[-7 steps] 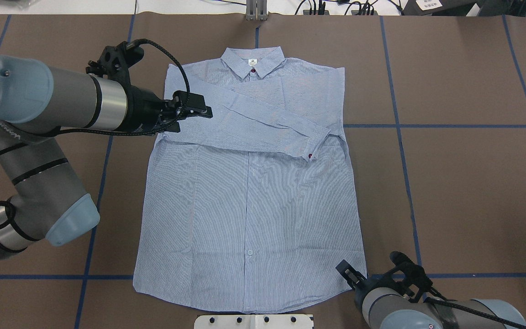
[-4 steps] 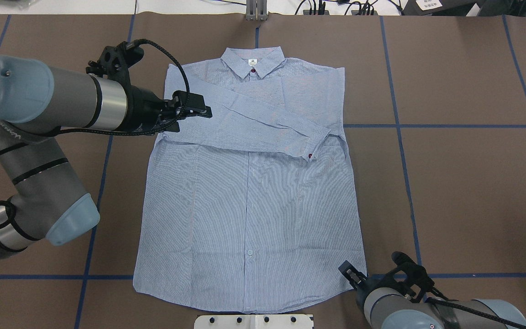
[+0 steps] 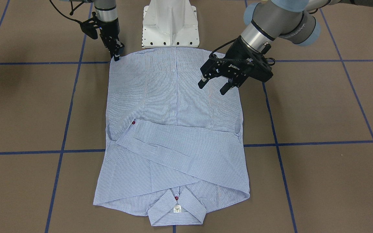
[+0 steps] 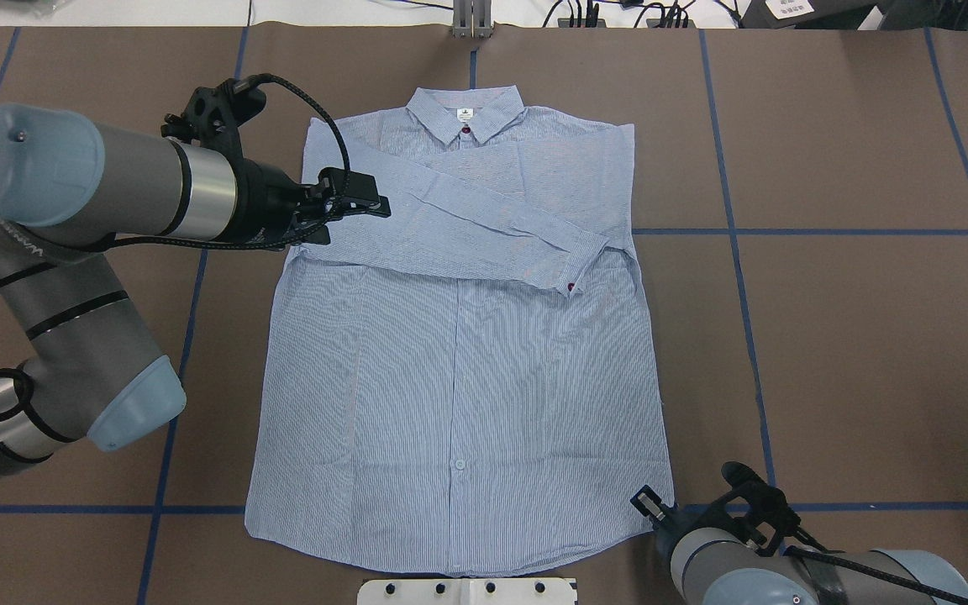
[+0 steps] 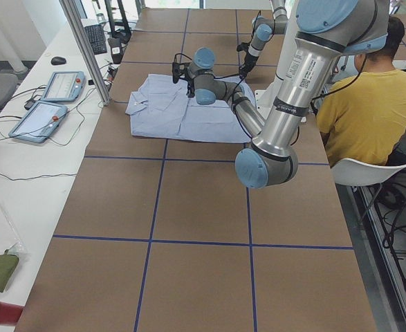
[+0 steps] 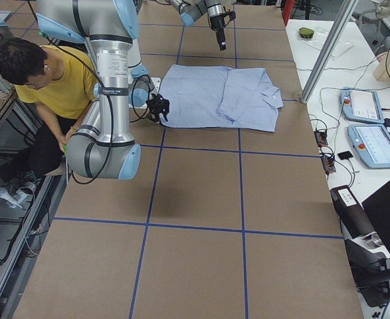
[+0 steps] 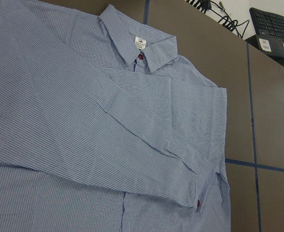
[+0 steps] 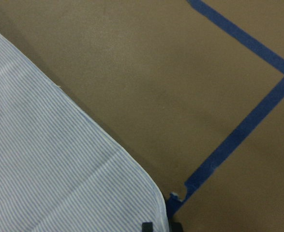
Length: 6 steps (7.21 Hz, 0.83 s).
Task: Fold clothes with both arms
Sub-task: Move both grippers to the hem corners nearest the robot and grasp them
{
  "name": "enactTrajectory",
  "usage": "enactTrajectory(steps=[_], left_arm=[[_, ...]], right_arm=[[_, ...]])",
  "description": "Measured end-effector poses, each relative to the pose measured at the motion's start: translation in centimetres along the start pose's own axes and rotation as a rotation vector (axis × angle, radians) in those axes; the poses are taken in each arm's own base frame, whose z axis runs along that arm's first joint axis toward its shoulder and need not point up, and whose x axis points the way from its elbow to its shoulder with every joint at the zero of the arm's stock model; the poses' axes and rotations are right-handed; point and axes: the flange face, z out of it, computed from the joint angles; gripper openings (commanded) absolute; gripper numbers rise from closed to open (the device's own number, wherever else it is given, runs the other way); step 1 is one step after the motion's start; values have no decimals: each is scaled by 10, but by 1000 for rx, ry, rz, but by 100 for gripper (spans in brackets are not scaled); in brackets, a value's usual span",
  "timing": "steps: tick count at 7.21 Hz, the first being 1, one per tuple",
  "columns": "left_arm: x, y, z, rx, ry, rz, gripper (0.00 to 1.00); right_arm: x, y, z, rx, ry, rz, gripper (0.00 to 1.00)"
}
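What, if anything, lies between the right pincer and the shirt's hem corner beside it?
Nothing visible does: the right pincer hangs right at the shirt's hem corner, with only bare table beside it.

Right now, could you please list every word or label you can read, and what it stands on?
"ROBOTIQ": on the body of the left tool.
The neck label on the shirt: print too small to read.
Lettering on the left arm: too blurred to read.
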Motion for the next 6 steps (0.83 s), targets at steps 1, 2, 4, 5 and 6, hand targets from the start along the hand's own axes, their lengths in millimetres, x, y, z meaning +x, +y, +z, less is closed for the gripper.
enactTrajectory(steps=[1, 2, 4, 5, 6], left_arm=[[-3, 2, 0, -1, -10, -53, 98], [-12, 8, 0, -3, -32, -90, 98], [-40, 41, 7, -41, -93, -107, 99], [-54, 67, 4, -59, -118, -107, 99], [-74, 94, -3, -76, -152, -115, 99]], right_arm=[[0, -2, -3, -3, -2, 2, 0], [-1, -4, -10, -11, -8, 5, 0], [0, -12, -20, -18, -15, 8, 0], [0, -15, -22, -18, -16, 10, 0], [-1, -16, -23, -18, -17, 12, 0]])
